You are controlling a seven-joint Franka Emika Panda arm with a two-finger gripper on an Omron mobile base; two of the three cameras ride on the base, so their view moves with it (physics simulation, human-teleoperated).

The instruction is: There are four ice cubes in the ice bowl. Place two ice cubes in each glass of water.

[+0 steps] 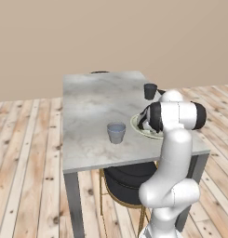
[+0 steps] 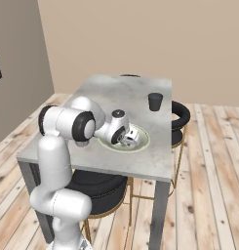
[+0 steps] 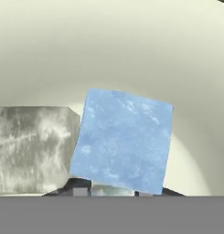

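Claw [image 2: 127, 139] down in ice bowl [image 2: 140, 145]; arm folded low.

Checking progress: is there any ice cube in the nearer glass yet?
No, the nearer glass shows just water, no ice cube inside.

Grey marble-top table [image 1: 92, 116] on a plank wood floor [image 1: 27, 162]. Grey-blue translucent tumbler [image 1: 116, 132] near the front edge; a second, darker tumbler [image 1: 150, 91] at its 1 o'clock, well apart. Pale cream-green shallow bowl [image 1: 136, 124] at 3 o'clock of the near tumbler, mostly hidden behind the white arm [image 1: 173, 153]. Black round stool [image 1: 127, 179] under the table.
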